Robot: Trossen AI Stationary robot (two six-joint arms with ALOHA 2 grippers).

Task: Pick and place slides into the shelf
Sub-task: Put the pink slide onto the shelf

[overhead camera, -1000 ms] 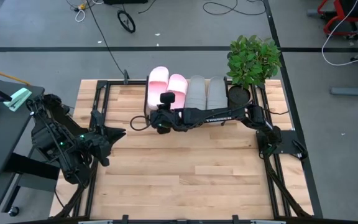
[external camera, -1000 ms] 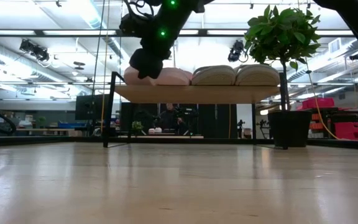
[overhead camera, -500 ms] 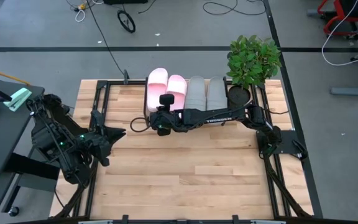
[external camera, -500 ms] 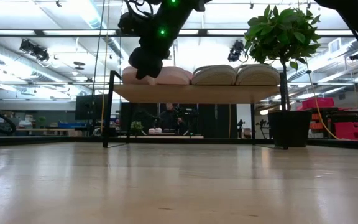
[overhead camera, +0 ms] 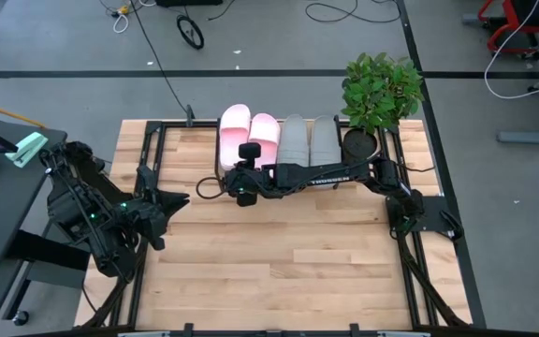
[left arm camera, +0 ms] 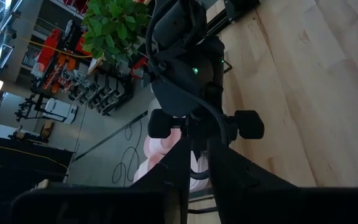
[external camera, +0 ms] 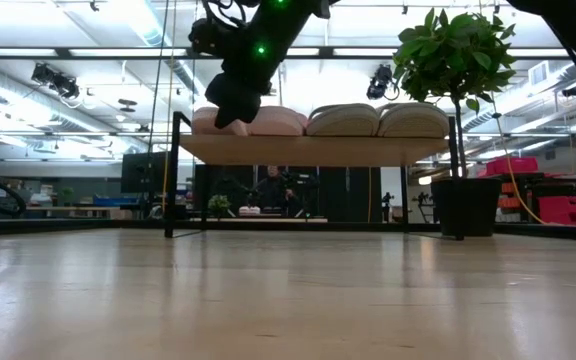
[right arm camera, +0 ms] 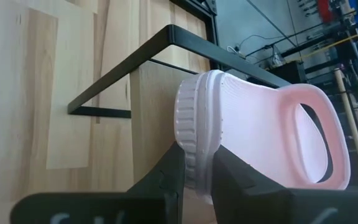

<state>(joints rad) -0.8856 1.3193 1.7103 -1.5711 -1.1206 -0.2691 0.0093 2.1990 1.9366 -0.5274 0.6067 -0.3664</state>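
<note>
The outermost pink slide (right arm camera: pixel 253 134) is being gripped at its heel rim by the right gripper (overhead camera: pixel 243 173), jaws clenched on that edge. The slide is being held on the shelf (overhead camera: pixel 293 167), long axis running across the board away from the jaws, beside its pink mate (overhead camera: pixel 266 136) and the grey pair (overhead camera: pixel 309 139). The left gripper (overhead camera: pixel 178 199) is being kept well apart from the shelf, jaws nearly closed, empty.

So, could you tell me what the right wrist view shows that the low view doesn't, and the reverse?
Only the right wrist view shows the right gripper pinching the heel rim of a pink slide.

Only the low view shows the two grey slides lying side by side on the shelf, with the potted plant beside it.

Both show the pink slide, the shelf's black frame and the wooden tabletop.
</note>
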